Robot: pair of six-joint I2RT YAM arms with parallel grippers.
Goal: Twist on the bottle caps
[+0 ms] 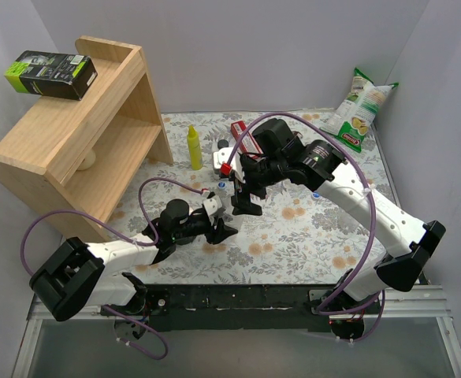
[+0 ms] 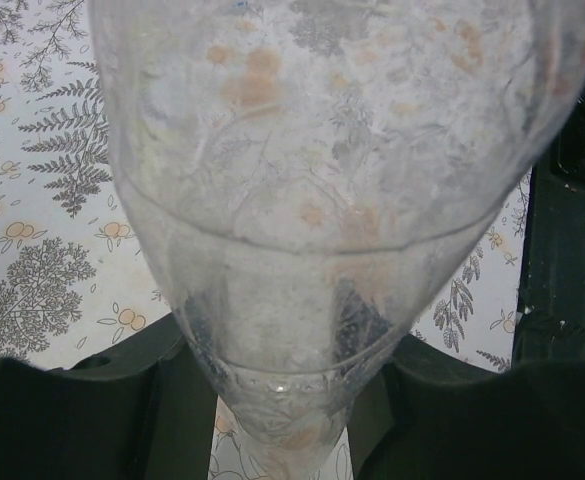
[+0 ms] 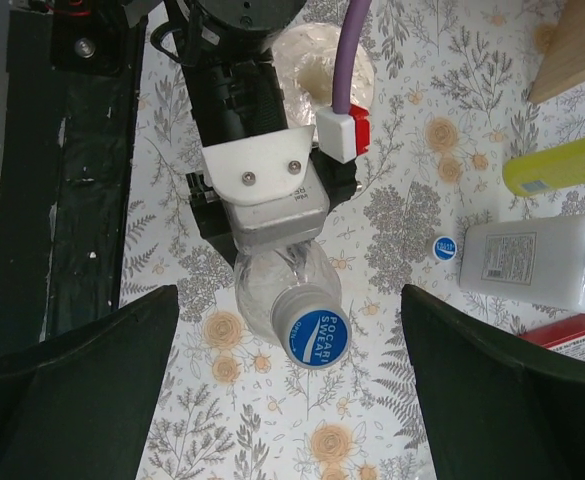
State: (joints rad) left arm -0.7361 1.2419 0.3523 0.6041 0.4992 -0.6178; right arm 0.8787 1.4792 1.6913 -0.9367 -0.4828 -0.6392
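A clear bottle (image 3: 272, 290) is clamped between the black fingers (image 2: 92, 420) of my left gripper (image 2: 282, 400), and its see-through body (image 2: 312, 200) fills the left wrist view. A blue cap (image 3: 315, 336) sits on its neck. My right gripper (image 3: 290, 310) hovers over that cap, open wide; its fingers (image 3: 82, 390) stand well apart on both sides and touch nothing. A loose blue cap (image 3: 444, 248) lies on the floral cloth beside the white bottle. In the top view the two grippers meet mid-table, left (image 1: 222, 228) and right (image 1: 246, 206).
A white black-capped bottle (image 3: 537, 262) lies next to a red box (image 3: 572, 335) and a yellow bottle (image 1: 194, 148). A wooden shelf (image 1: 80, 134) with a black box (image 1: 50, 73) stands at the far left. A snack bag (image 1: 360, 110) leans at the back right. Another crinkled clear bottle (image 3: 322, 65) shows under the left arm.
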